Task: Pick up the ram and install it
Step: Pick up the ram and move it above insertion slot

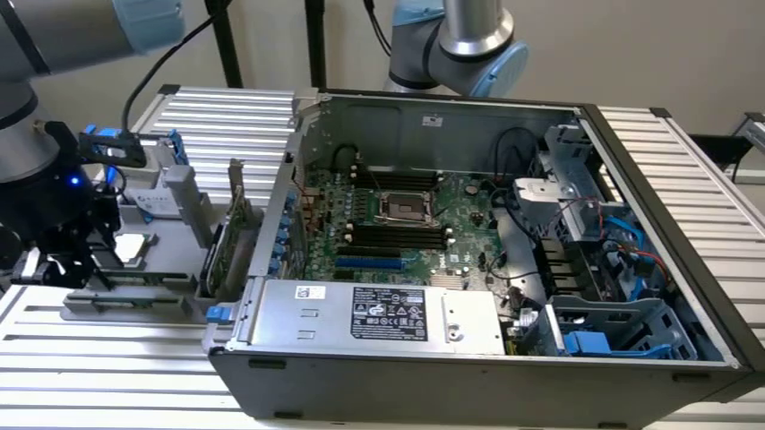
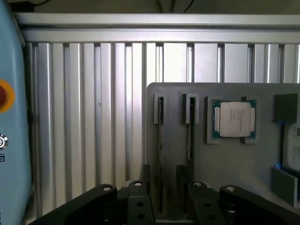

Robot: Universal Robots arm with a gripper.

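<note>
The job looked to be at the pick-up stage. The hand (image 2: 164, 177) hung low over the grey tray (image 2: 243, 159) on the table (image 2: 93, 117), well apart from the open computer case (image 1: 478, 269), where I could make out no stick in the black slots (image 1: 395, 235). Its fingers (image 2: 145, 173) stood open with a clear gap between them, and they gripped nothing that I could see. The ram (image 2: 160, 140) stood on edge in a tray groove, running straight out ahead of the hand and in line with that gap. A second stick (image 2: 191, 136) stood in the next groove, just beyond one finger, and a processor chip (image 2: 234, 118) lay further off on that same side. To my eye, taking hold called for closing squarely on the one thin board without nudging its neighbour.
</note>
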